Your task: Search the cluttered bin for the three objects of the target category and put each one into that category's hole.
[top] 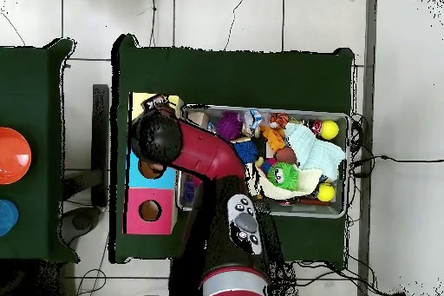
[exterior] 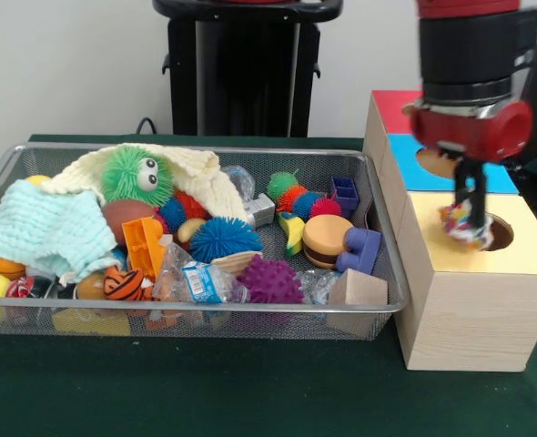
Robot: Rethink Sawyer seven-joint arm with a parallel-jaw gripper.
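My gripper (exterior: 466, 211) hangs from the red and black arm over the yellow-topped wooden box (exterior: 473, 309) at the right. Its thin dark fingers are shut on a whitish lump with red, yellow and blue patches (exterior: 464, 228). The lump hangs at the left rim of the round dark hole (exterior: 500, 235), just above the yellow top. The silver wire mesh bin (exterior: 205, 310) stands to the left, full of toys. No other confetti lump shows in its clutter. In the overhead view the arm's head (top: 158, 136) covers the gripper and the hole.
The blue-topped box (exterior: 403, 153) and the red-topped box (exterior: 391, 106) stand behind the yellow one. The bin holds a green spiky ball with eyes (exterior: 137, 175), cloths (exterior: 43, 229), blue (exterior: 221, 238) and purple (exterior: 268, 280) spiky balls, a burger toy (exterior: 326, 239) and a clear wrapper (exterior: 200, 280).
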